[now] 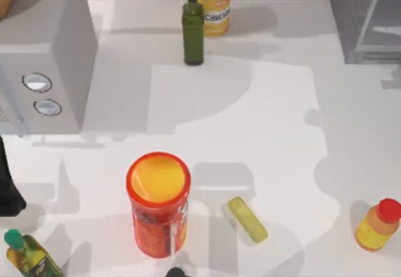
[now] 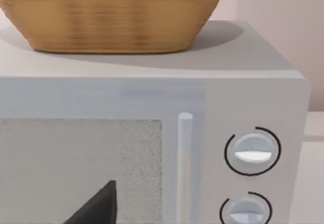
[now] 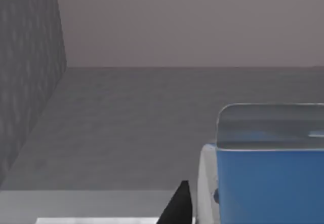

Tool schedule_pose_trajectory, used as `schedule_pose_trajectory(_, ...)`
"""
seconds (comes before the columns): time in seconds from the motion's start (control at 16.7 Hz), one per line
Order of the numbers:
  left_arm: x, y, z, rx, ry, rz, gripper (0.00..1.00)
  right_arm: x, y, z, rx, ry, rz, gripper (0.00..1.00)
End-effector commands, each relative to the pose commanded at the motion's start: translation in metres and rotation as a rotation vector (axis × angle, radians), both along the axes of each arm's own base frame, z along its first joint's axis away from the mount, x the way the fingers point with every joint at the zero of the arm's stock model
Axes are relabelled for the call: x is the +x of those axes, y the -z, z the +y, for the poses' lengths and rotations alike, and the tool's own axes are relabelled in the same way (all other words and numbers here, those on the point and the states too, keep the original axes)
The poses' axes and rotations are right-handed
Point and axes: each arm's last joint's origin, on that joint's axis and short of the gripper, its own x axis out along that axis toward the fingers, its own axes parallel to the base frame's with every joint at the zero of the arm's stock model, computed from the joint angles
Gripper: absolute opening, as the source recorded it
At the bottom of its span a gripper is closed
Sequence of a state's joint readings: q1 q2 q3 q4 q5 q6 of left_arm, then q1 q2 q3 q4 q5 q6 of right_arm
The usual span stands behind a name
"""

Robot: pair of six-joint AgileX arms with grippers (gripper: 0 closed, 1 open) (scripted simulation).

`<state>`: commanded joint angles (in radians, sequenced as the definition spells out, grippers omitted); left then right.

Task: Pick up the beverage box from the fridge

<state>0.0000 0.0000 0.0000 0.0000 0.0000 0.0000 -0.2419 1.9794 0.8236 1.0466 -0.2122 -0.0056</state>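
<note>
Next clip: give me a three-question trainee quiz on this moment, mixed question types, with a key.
1. True or false: a woven basket sits on top of the light grey box with two dials.
2. Multiple choice: the flat yellow-green bar lies beside which item? A) the green bottle B) the red canister with a yellow lid C) the fridge
3. Fill in: in the right wrist view, the beverage box shows its ____ end inside the grey cabinet.

Key: 1 true; 2 B; 3 blue.
</note>
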Motion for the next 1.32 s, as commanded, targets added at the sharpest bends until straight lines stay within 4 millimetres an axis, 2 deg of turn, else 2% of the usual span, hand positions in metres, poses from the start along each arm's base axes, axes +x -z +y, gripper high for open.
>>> schedule_pose_trajectory(0.18, 0.000, 0.000, 0.000, 0.000, 0.000, 0.000, 1.00, -0.006, -0.011, 0.004, -0.005, -0.001, -0.003, 0.00)
schedule_pose_trajectory(0.42, 0.000, 0.000, 0.000, 0.000, 0.000, 0.000, 1.00, -0.034, -0.048, 0.019, -0.017, 0.002, -0.019, 0.00)
schedule_pose_trajectory(0.6, 0.000, 0.000, 0.000, 0.000, 0.000, 0.000, 1.00, -0.074, -0.080, 0.034, -0.023, 0.006, -0.038, 0.00)
schedule_pose_trajectory(0.78, 0.000, 0.000, 0.000, 0.000, 0.000, 0.000, 1.00, -0.130, -0.102, 0.051, -0.025, 0.008, -0.064, 0.00)
schedule_pose_trajectory(0.9, 0.000, 0.000, 0.000, 0.000, 0.000, 0.000, 1.00, -0.169, -0.104, 0.061, -0.023, 0.008, -0.082, 0.00)
schedule_pose_trajectory(1.08, 0.000, 0.000, 0.000, 0.000, 0.000, 0.000, 1.00, -0.219, -0.091, 0.071, -0.017, 0.005, -0.108, 0.00)
schedule_pose_trajectory(1.2, 0.000, 0.000, 0.000, 0.000, 0.000, 0.000, 1.00, -0.242, -0.074, 0.075, -0.013, 0.002, -0.118, 0.00)
schedule_pose_trajectory(1.32, 0.000, 0.000, 0.000, 0.000, 0.000, 0.000, 1.00, -0.255, -0.057, 0.078, -0.009, -0.001, -0.120, 0.00)
